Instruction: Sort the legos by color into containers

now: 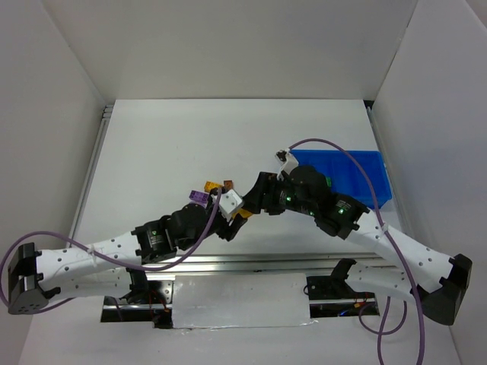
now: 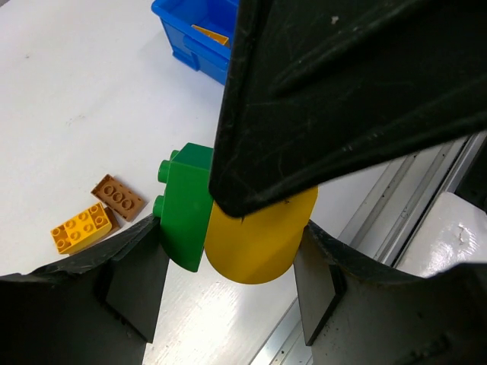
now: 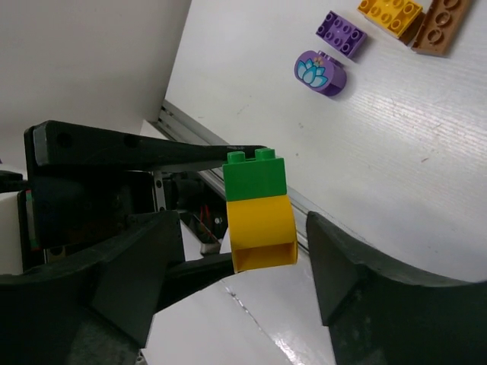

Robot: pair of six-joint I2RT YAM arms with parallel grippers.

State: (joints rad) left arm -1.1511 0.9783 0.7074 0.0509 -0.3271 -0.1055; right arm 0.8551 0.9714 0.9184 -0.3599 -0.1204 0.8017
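Observation:
A green lego (image 2: 186,205) is stuck to a yellow lego (image 2: 259,239), and my left gripper (image 2: 228,281) is shut on the pair, one finger on each. The pair hangs well above the table. My right gripper (image 3: 243,255) stands open around the same green lego (image 3: 255,176) and yellow lego (image 3: 261,228), with a gap on each side. One of its black fingers (image 2: 342,91) covers the top of the pair in the left wrist view. The blue tray of containers (image 1: 358,179) lies to the right, with an orange piece (image 2: 209,34) inside.
Loose on the table beyond the grippers lie an orange brick (image 3: 389,11), a brown plate (image 3: 445,26), a purple brick (image 3: 341,34) and a rounded purple piece with a flower (image 3: 319,72). A metal rail (image 1: 251,262) runs along the near edge. White walls enclose the table.

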